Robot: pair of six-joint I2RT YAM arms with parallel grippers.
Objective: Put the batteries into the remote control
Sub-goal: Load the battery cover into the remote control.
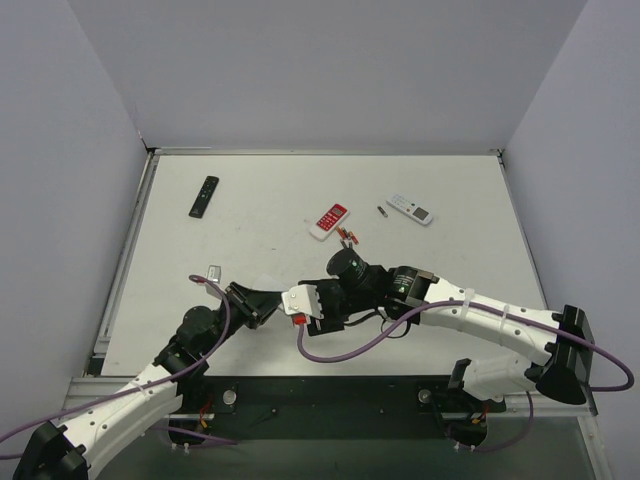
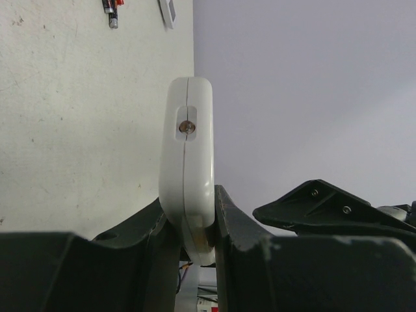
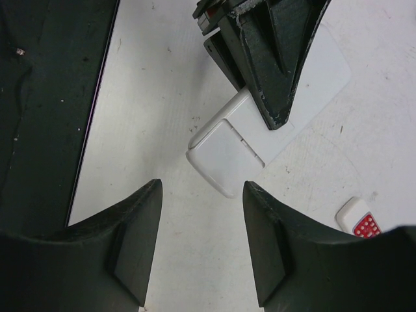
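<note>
The white remote control point(image 2: 187, 149) stands on edge, seen end-on in the left wrist view. My left gripper point(image 2: 188, 208) is shut on its two faces. In the top view that gripper point(image 1: 262, 297) is left of centre near the table's front. My right gripper point(image 1: 297, 303) faces it from the right. In the right wrist view it point(image 3: 203, 188) stands open with nothing between its fingers, and the remote control's point(image 3: 221, 156) corner lies just ahead of the fingertips. Batteries point(image 1: 345, 237) lie beside the red-and-white remote, with one more point(image 1: 381, 210) farther back. A battery point(image 2: 112, 10) also shows on the table beyond the remote control.
A slim black remote point(image 1: 204, 196) lies at the back left. The red-and-white remote point(image 1: 329, 221) is mid-table, and another white remote point(image 1: 410, 208) with a grey panel is right of it. A small grey piece point(image 1: 213, 272) left of my left gripper is its camera mount. Walls enclose three sides.
</note>
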